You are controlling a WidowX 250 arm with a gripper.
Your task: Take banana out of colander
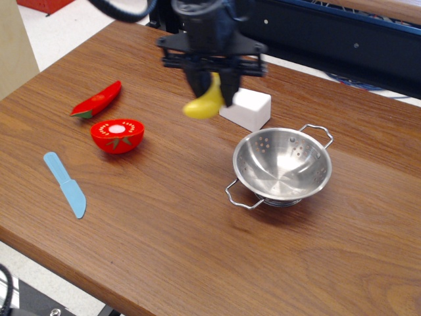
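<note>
View: we have one camera only, set high off the near edge of the table (164, 224), looking down and across at an angle.
Facing: we look toward the far edge, where the gripper (211, 89) hangs.
Nearness: middling; we see most of the tabletop, the arm cut off above.
Shared scene: none, one view.

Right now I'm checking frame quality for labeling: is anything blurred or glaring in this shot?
In the observation.image view, the gripper and the banana it holds are smeared by motion blur; the colander is sharp, with bright glare inside its bowl; the tomato half and blue knife are crisp.
</note>
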